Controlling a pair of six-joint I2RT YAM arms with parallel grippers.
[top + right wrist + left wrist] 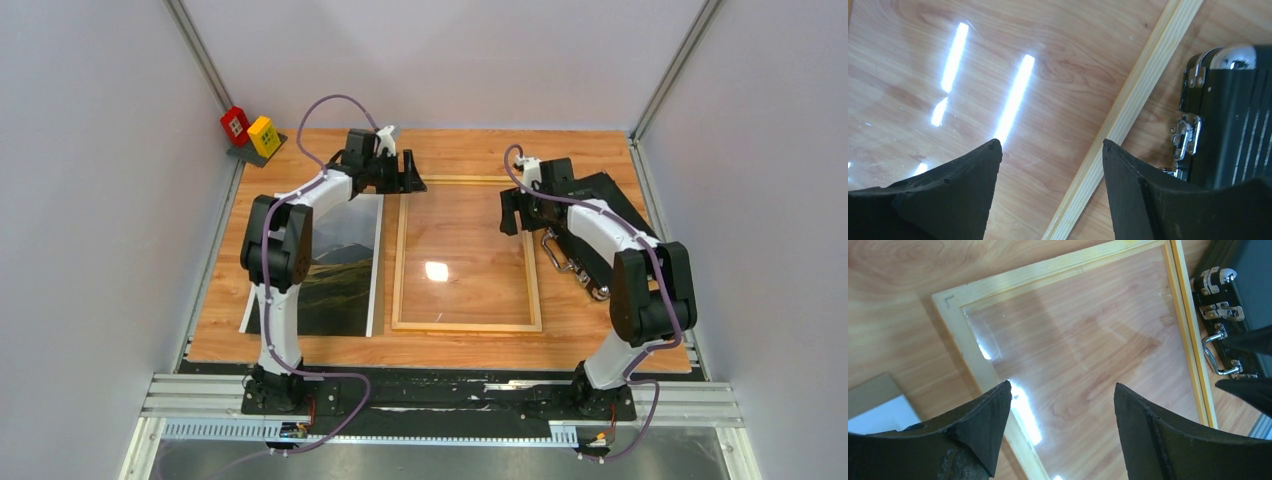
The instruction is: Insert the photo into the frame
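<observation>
My left gripper (pixel 1063 390) and right gripper (pixel 1050 145) both hang open and empty above the frame (pixel 466 326), which lies flat mid-table. The photo (pixel 345 270) lies image-up just beside its left rail. I judge it light, floppy and easily creased, so a border corner suits pinching. The wooden table (pixel 600 345) looks slick. A black case (pixel 1233 115) crowds the right, and plain walls stand close.

Wooden table (pixel 470 350).
- Frame (pixel 466 326): light wood, flat at centre; clear pane with one glare spot.
- Photo (pixel 340 275): mountain print, face up, just left of the frame, partly under the left arm.
- Black case (pixel 612 192): right of the frame, beneath the right arm.
- Left gripper (pixel 408 180): over the frame's far-left corner.
- Right gripper (pixel 512 212): over its far-right side.
- Red block (pixel 236 124) and yellow block (pixel 264 135): side by side at the far-left corner.
</observation>
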